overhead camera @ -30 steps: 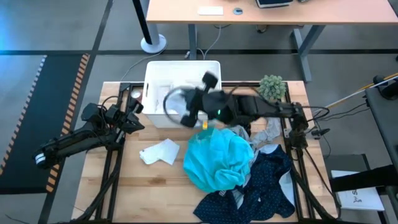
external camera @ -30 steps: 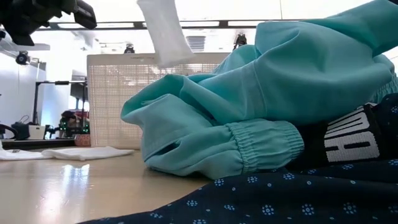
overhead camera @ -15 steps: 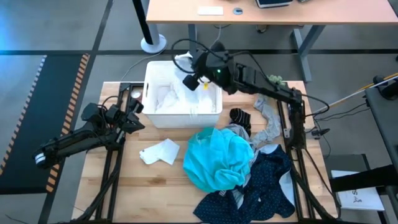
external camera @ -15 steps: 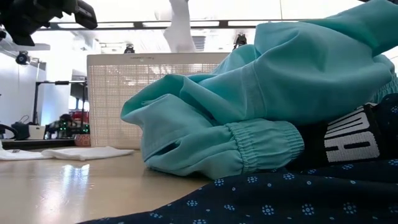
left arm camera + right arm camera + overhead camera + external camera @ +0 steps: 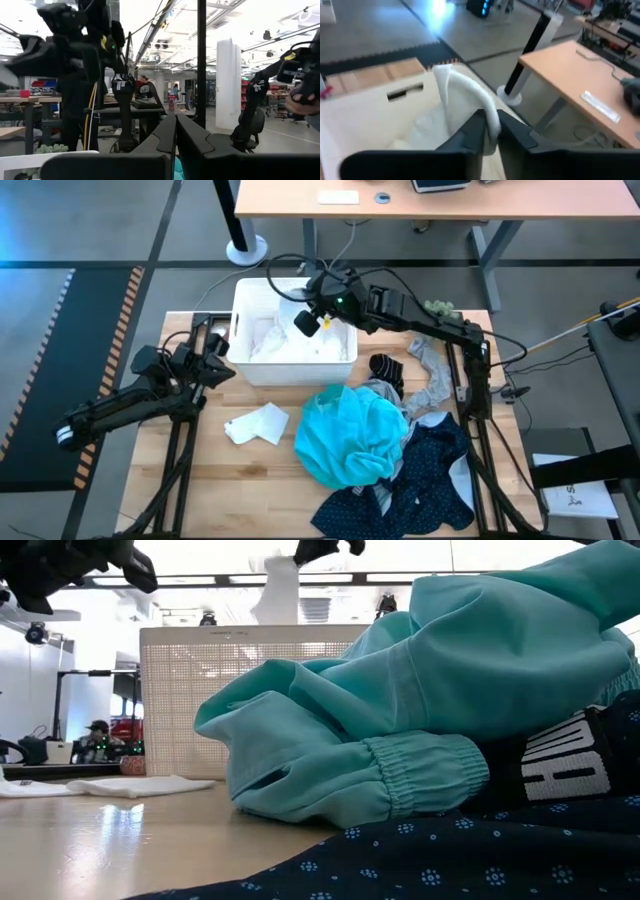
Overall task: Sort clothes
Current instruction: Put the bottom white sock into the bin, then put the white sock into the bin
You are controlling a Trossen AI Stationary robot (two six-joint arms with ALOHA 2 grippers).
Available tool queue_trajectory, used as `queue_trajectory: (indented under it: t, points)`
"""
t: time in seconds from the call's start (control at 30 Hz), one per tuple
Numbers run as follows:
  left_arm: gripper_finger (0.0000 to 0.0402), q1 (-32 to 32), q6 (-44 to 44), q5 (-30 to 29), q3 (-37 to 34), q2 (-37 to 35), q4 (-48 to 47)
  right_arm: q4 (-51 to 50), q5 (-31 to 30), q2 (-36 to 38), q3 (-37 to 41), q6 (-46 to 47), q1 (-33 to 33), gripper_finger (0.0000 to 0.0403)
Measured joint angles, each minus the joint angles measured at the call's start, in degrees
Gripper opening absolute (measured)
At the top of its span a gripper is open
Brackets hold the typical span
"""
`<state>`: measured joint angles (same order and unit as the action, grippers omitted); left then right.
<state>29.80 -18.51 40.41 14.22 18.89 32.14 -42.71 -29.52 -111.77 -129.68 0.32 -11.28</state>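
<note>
Right hand (image 5: 489,131), above the white ribbed basket (image 5: 243,300) at the back of the desk (image 5: 240,480): its two dark fingers (image 5: 470,131) are pinched on a white garment (image 5: 462,92), which drapes over them and hangs toward the basket's interior. In the low view the same white piece (image 5: 278,590) dangles above the basket's rim, the hand (image 5: 325,548) cut off by the upper edge. More white cloth (image 5: 275,340) already lies inside the basket.

Left hand (image 5: 215,368), beside the basket's left wall and clear of the clothes: fingers (image 5: 167,137) pressed together, holding nothing.

On the bare wood in front of the basket, a folded white piece (image 5: 258,423) lies alone. To its right sits the heap: a teal sweatshirt (image 5: 350,435) on top, grey fabric (image 5: 432,385) and a small black item (image 5: 384,366) behind it, and a navy dotted garment (image 5: 430,470) in front.

Readable writing: large white capitals on a black garment (image 5: 560,760) under the teal one, seemingly "UMA", the first letter hidden by the teal cuff.

A fuzzy green plant (image 5: 440,308) is partly covered by the right arm. Beyond the desk, people in the room are too small to make out.
</note>
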Motion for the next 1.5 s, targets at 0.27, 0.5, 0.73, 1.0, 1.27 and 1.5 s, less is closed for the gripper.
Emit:
queue_trajectory:
  t: [0.27,0.5,0.73,1.0,1.27,1.5]
  points:
    - [0.0,0.0,0.0,0.0,0.0,0.3,0.0,-6.8,1.0,-0.1,0.5,5.4,0.9,0.0151]
    - [0.0,0.0,0.0,0.0,0.0,0.7,0.0,-14.9,3.2,0.9,-1.1,3.8,6.1,0.0125]
    - [0.0,0.0,0.0,0.0,0.0,2.6,0.0,-19.6,-9.4,1.0,3.0,3.1,15.5,0.001]
    - [0.0,0.0,0.0,0.0,0.0,5.9,0.0,-12.4,-9.5,3.9,17.5,8.0,23.0,0.0001]
    - [0.0,0.0,3.2,0.2,0.0,7.2,1.0,7.7,-5.3,14.4,41.5,10.1,26.0,0.0]
    - [0.0,0.0,3.0,1.1,0.7,7.4,-0.5,31.3,0.0,26.2,61.3,7.3,28.5,0.0]
